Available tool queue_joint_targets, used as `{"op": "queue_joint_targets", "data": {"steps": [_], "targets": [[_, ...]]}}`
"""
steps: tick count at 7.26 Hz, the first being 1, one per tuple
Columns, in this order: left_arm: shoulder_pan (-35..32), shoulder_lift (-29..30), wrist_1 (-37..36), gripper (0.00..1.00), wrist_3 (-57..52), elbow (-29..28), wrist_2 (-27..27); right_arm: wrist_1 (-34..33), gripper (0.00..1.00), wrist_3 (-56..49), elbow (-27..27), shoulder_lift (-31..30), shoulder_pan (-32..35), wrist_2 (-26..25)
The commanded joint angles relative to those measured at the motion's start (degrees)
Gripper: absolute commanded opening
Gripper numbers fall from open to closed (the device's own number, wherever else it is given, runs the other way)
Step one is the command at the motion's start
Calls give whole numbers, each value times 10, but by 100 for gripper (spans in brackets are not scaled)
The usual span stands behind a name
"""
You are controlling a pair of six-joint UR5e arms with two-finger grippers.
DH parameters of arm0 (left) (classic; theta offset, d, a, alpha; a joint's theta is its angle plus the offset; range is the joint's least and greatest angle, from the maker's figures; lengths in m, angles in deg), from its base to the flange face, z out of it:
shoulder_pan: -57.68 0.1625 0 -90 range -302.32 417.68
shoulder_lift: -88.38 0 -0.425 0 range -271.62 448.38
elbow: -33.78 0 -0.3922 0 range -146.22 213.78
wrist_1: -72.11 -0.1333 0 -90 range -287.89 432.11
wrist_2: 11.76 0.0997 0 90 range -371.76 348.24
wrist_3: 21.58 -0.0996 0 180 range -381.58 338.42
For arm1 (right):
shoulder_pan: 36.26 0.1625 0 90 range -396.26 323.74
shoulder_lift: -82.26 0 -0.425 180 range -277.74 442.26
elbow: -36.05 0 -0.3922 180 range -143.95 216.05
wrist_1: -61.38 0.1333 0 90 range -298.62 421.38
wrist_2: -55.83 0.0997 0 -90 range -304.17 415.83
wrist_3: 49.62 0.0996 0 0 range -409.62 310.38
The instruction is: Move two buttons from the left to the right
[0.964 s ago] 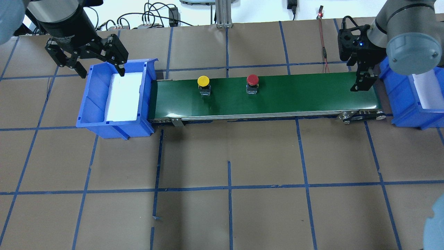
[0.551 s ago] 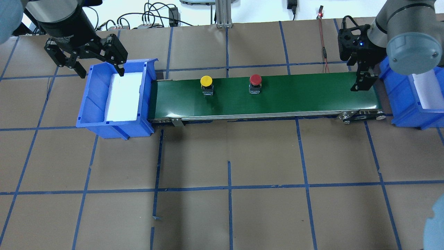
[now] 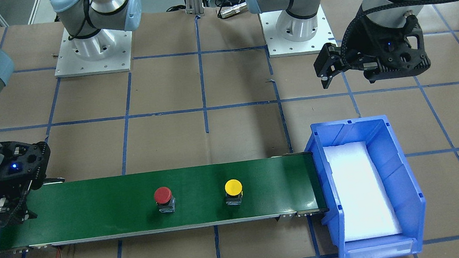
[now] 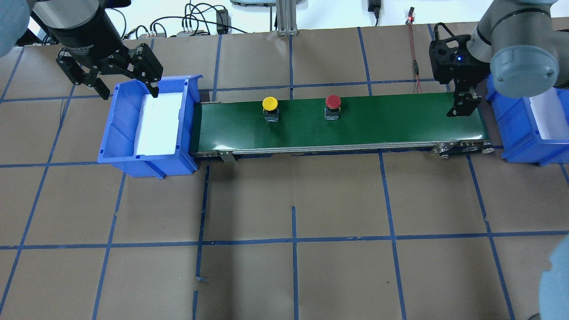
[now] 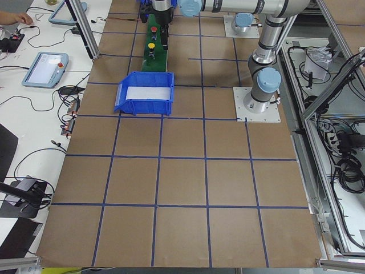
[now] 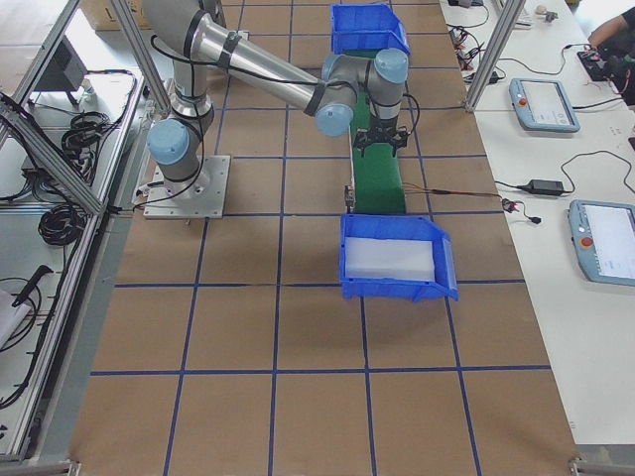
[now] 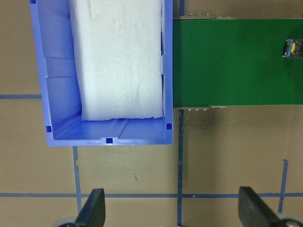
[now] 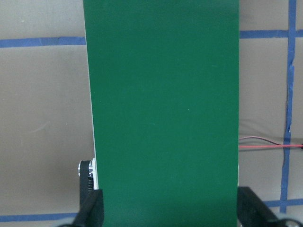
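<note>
The yellow button [image 4: 270, 103] and the red button [image 4: 333, 102] stand upright on the green conveyor belt [image 4: 355, 129], the red one further right. They also show in the front view, yellow [image 3: 233, 187] and red [image 3: 162, 195]. My left gripper [image 4: 129, 91] is open and empty above the near end of the left blue bin [image 4: 111, 133]. In its wrist view the fingers [image 7: 92, 210] are spread wide and the yellow button [image 7: 292, 48] sits at the right edge. My right gripper [image 4: 462, 106] is open and empty, low over the belt's right end, with only bare belt [image 8: 165, 94] below it.
The left bin holds a white foam pad [image 4: 160, 122]. A second blue bin [image 4: 515, 146] with foam stands past the belt's right end, partly under my right arm. A red cable [image 4: 415, 66] lies behind the belt. Blue tape lines cross the brown table.
Both buttons have ridden the belt to the right, keeping their spacing. My right gripper has shifted slightly left and back. My left gripper has stayed put and open.
</note>
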Motion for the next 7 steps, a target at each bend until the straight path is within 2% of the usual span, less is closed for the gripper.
{"op": "queue_joint_targets", "data": {"steps": [1,7], "targets": [[1,-1,-1,100,2,0,-1,-18,100,-26,9,15,-1,5],[4,2,-3,100,2,-3,-1,-17,100,-20,10,14,-1,5]]}}
